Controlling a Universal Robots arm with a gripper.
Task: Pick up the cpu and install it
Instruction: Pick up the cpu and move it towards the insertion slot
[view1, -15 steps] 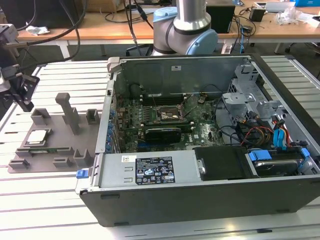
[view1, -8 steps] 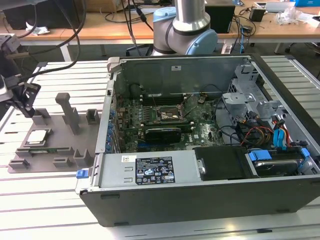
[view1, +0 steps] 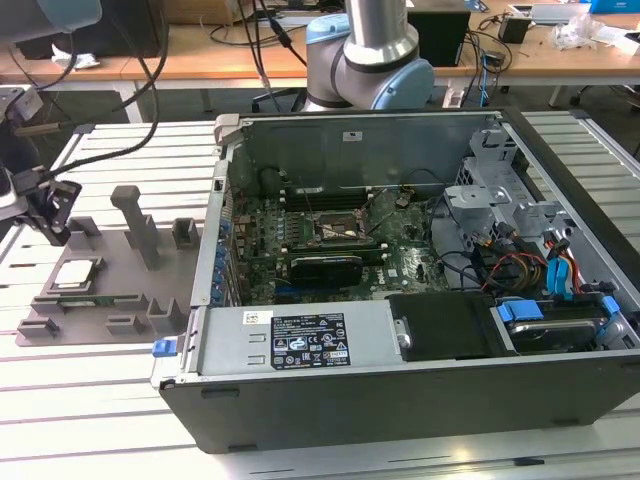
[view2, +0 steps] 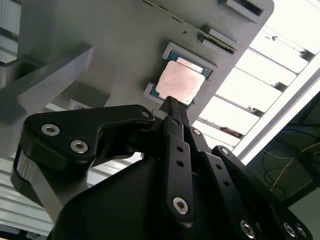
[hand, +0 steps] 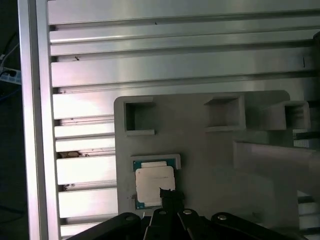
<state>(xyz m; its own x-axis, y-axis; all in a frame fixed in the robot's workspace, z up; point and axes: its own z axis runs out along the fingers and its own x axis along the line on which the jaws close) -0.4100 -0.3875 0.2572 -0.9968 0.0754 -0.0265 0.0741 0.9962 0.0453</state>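
Observation:
The cpu is a small square chip with a silvery top. It lies flat in a corner recess of the grey fixture plate, at the exterior view's left. My black gripper hangs just above and beside it, apart from it. In both wrist views the fingers meet in one narrow tip, shut with nothing between them. That tip of the gripper overlaps the edge of the cpu in the second wrist view. In the first wrist view the gripper overlaps a corner of the cpu.
An open computer case lies at the exterior view's right, its motherboard socket near the middle. The grey fixture carries raised blocks and an upright post. Everything rests on a slotted aluminium table. The arm's base stands behind the case.

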